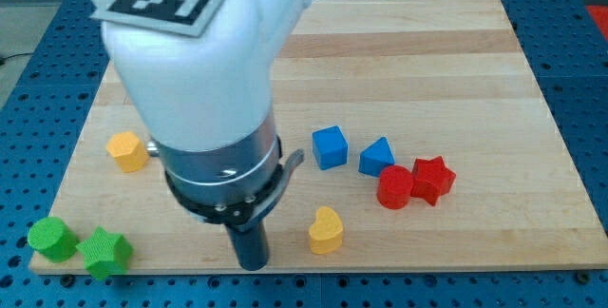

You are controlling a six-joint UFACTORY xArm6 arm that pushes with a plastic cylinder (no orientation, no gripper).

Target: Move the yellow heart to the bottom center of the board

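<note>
The yellow heart (325, 230) sits near the view's bottom, a little right of the board's centre line. My tip (252, 264) rests on the board to the heart's left and slightly lower, with a gap between them. The arm's white and grey body fills the view's upper left and hides the board behind it.
A blue cube (330, 146), a blue triangular block (377, 157), a red cylinder (394, 188) and a red star (433, 179) lie right of centre. A yellow hexagonal block (127, 151) is at the left. A green cylinder (52, 240) and green star (104, 252) sit at the bottom left corner.
</note>
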